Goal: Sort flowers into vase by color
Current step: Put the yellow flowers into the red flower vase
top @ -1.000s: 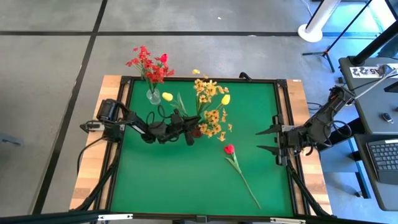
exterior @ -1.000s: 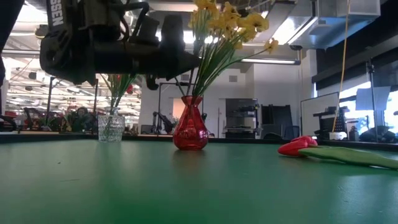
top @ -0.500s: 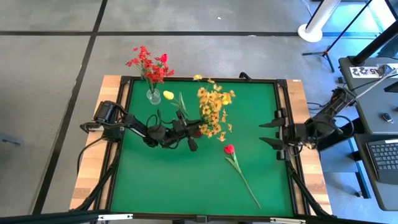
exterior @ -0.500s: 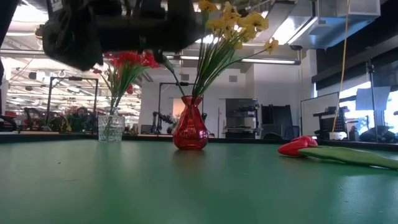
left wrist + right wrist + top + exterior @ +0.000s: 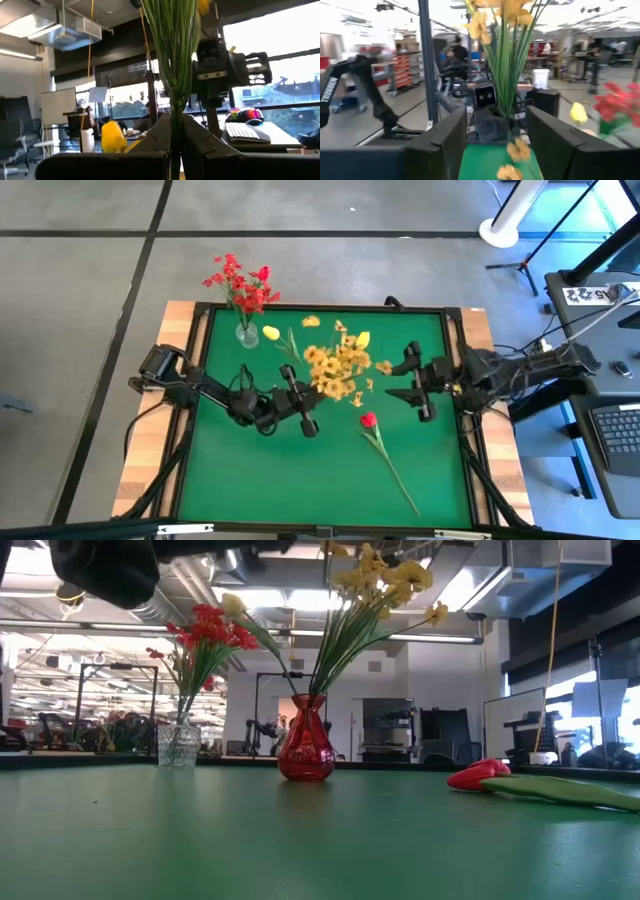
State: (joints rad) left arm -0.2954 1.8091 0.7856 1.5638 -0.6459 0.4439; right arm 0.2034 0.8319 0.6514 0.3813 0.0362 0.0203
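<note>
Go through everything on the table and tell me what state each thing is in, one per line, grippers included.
Left gripper: shut, above the mat beside the red vase.
Right gripper: open, facing the yellow spray.
Yellow spray: held by its stems in the left gripper.
Red spray: upright in the clear vase.
Yellow tulip: beside the clear vase; its support is unclear.
Red tulip: lying flat on the mat, not yet sorted.

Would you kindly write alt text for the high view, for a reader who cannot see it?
Overhead, the left gripper is shut on the yellow flower spray above a green table, while the open right gripper reaches toward it. A red tulip lies nearby; a clear vase holds red flowers.
</note>
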